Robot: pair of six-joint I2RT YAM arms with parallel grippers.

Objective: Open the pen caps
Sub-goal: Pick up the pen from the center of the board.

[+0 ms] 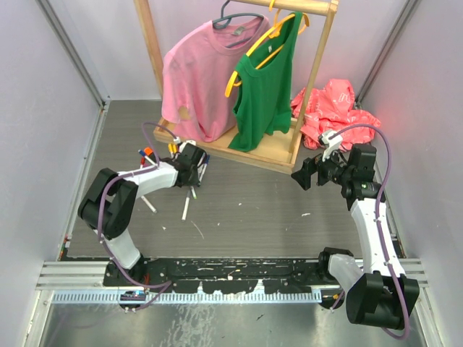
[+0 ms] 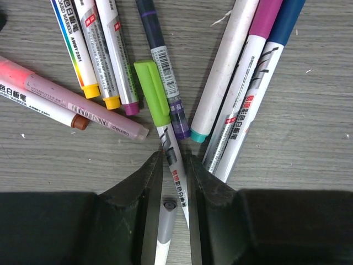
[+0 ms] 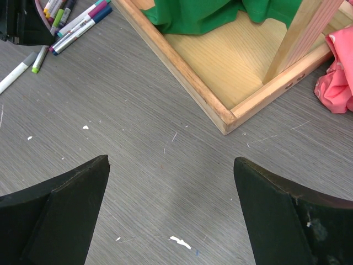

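Rainbow-striped marker barrel [image 2: 74, 38]: "AWBY2301", partial "…ARD MARKER". L white barrel [image 2: 33, 105]: "AWBY2301", Chinese chars.

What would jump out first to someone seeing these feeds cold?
The wooden clothes rack at the table's far edge stands out, hung with a pink T-shirt and a green tank top. Next comes the fan of markers at the left, where the left end effector is closing around a green-capped marker's barrel. The right end effector hangs wide open over the grey table near the rack's corner.
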